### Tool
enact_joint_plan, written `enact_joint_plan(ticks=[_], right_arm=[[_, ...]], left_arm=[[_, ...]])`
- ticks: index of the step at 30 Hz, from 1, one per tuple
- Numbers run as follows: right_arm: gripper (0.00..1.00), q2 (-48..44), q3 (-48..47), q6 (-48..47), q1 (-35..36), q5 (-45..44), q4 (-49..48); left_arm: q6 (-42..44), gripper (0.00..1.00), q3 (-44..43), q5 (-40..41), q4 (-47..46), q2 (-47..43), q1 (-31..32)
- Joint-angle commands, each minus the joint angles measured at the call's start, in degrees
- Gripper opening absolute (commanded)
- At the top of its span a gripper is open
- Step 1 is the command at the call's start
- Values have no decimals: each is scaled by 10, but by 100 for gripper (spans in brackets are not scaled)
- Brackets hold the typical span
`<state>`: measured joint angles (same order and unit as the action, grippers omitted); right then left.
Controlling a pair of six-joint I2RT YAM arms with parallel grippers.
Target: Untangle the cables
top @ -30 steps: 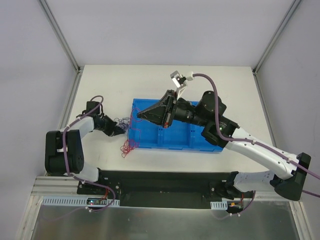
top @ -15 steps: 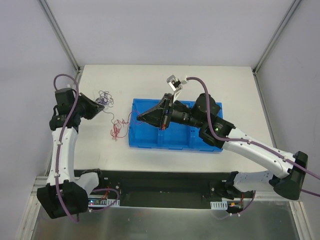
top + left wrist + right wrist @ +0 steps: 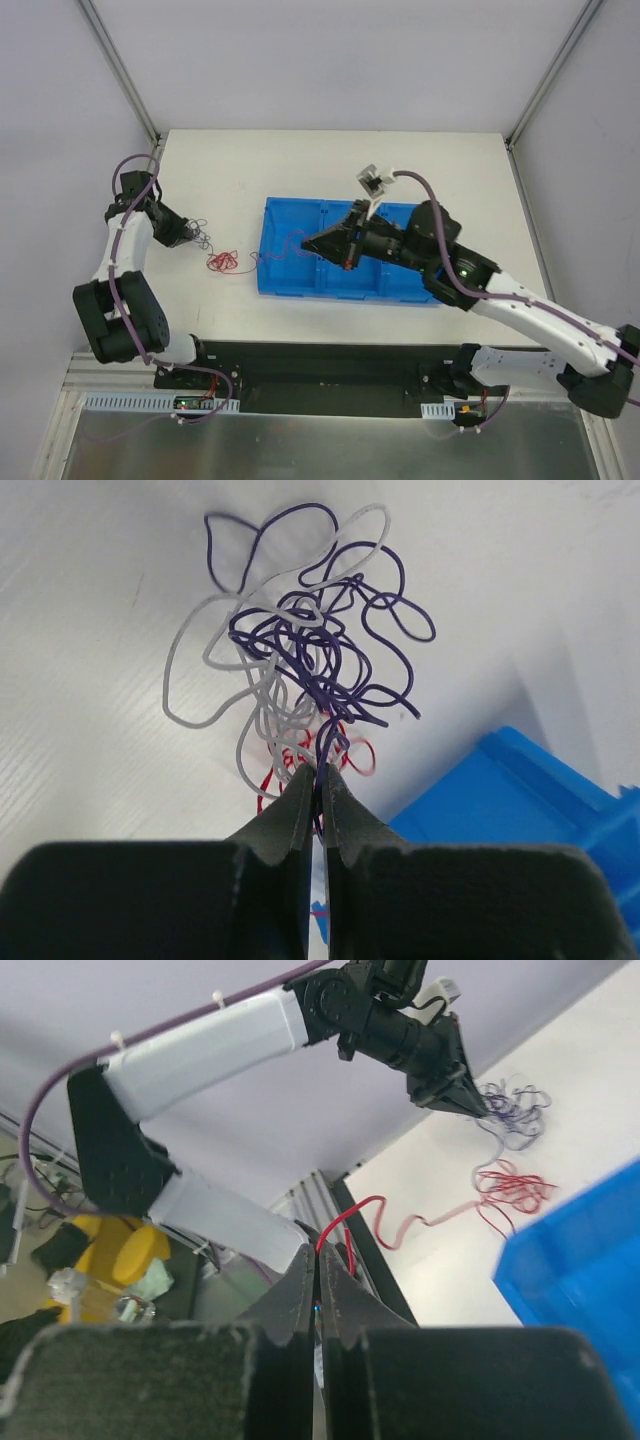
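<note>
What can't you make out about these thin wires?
- Top view: the purple and white wire tangle is too small to tell strands apart.
- Left wrist view: the thin red wire is mostly hidden behind that tangle and the left jaws.
- Right wrist view: the red wire's end vanishes between the shut right jaws; the blue plastic tray is cut by the frame edge.

The cables (image 3: 212, 250) are hair-thin curly wires in three colours. A loose tangle of dark purple wire (image 3: 330, 650) and white wire (image 3: 200, 670) loops together, spread over the white table (image 3: 420, 165). Its near end is pinched in the closed left gripper (image 3: 318, 777). Just beside the tangle lies a small red knot (image 3: 222, 262). One red strand (image 3: 345, 1228) runs from that knot, across the left rim of the blue tray (image 3: 262, 275), up into the closed right gripper (image 3: 318, 1260).
</note>
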<state>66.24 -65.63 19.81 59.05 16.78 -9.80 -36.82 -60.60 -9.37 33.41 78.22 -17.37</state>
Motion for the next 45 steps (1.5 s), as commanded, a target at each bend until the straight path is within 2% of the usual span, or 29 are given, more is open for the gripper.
enact_joint_plan(ticks=[1, 5, 9, 11, 12, 14, 16, 18, 19, 22, 25, 27, 31, 35, 39, 41, 45], right_arm=[[1, -135, 44, -57, -1, -79, 118], [1, -221, 77, -62, -2, -105, 195], [1, -255, 103, -54, -2, -87, 190], [1, -253, 102, -59, -1, -77, 186], [1, -250, 100, -61, -2, -75, 181], [1, -237, 97, -61, -1, -63, 162], [1, -221, 92, -58, -1, -47, 146], [1, -205, 85, -55, -2, -33, 135], [1, -197, 81, -55, -2, -29, 132], [0, -183, 71, -58, -1, -23, 129], [1, -178, 66, -59, -2, -17, 127], [1, -179, 65, -61, -2, -17, 127], [1, -190, 78, -58, -2, -28, 120], [1, -207, 86, -57, -1, -40, 122], [1, -223, 97, -58, -2, -57, 121], [1, -226, 103, -57, -2, -59, 122], [1, -239, 107, -57, -2, -62, 133]], left_arm=[[8, 0, -7, 30, 13, 46, -13], [8, 0, -10, 43, 13, 92, -28], [2, 0, -10, 47, 18, 124, -45], [7, 0, -10, 24, 21, 124, -47], [6, 5, -4, 4, 20, 115, -46], [-12, 40, 21, -62, 11, 88, -46], [-19, 54, 49, -93, 8, 52, -43], [-22, 67, 78, -83, 9, 7, -43], [-24, 83, 93, -80, 9, -14, -43], [-33, 89, 142, -79, 14, -79, -36], [-47, 87, 174, -79, 22, -118, 9], [-48, 81, 176, -59, 24, -120, 62], [-27, 59, 145, 18, 28, -89, 141], [-32, 59, 128, 31, 26, -40, 158], [-40, 60, 119, -4, 9, 25, 160], [-45, 56, 117, -20, -10, 54, 162], [-48, 39, 100, -22, -36, 113, 164]])
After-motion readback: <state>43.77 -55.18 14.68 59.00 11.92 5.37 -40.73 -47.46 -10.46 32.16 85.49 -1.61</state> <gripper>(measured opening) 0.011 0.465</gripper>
